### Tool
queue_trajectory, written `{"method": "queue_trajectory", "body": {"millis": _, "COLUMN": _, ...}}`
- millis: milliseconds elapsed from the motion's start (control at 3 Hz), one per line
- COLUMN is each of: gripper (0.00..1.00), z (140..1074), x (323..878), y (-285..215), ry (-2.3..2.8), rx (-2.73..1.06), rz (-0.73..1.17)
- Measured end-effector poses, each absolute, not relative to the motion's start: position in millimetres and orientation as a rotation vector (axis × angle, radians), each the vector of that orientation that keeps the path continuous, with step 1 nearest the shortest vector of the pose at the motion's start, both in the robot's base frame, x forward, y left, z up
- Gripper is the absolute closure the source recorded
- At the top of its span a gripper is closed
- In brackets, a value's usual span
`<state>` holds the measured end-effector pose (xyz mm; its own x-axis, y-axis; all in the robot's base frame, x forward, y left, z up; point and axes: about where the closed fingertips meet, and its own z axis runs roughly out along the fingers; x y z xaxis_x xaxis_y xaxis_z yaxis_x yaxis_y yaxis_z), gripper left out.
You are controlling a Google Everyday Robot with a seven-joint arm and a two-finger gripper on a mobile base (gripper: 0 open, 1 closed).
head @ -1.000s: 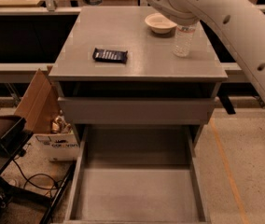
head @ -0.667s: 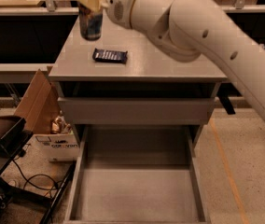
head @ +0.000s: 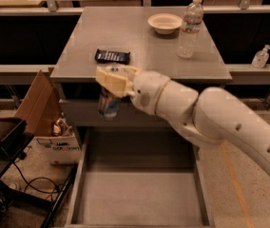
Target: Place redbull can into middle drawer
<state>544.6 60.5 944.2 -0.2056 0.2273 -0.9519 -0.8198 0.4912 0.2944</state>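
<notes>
My gripper is shut on the redbull can, a slim blue-and-silver can that hangs upright below the cream fingers. It is held in front of the cabinet's front edge, at the left, above the open middle drawer. The drawer is pulled out below, its wide grey floor bare, with low side walls. My white arm reaches in from the right.
On the cabinet top lie a dark snack packet, a cream bowl and a clear water bottle. A cardboard box and a dark cart stand at the left. Spray bottles sit at the right.
My gripper has come down and toward the front with the can, from over the cabinet's back left corner to in front of its front edge, over the open drawer.
</notes>
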Motion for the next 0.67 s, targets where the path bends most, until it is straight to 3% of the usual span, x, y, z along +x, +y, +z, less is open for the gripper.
{"method": "queue_trajectory", "body": {"millis": 667, "gripper": 1.0, "z": 831, "x": 497, "y": -9, "ry": 1.669, "rx": -0.328, "rz": 0.947}}
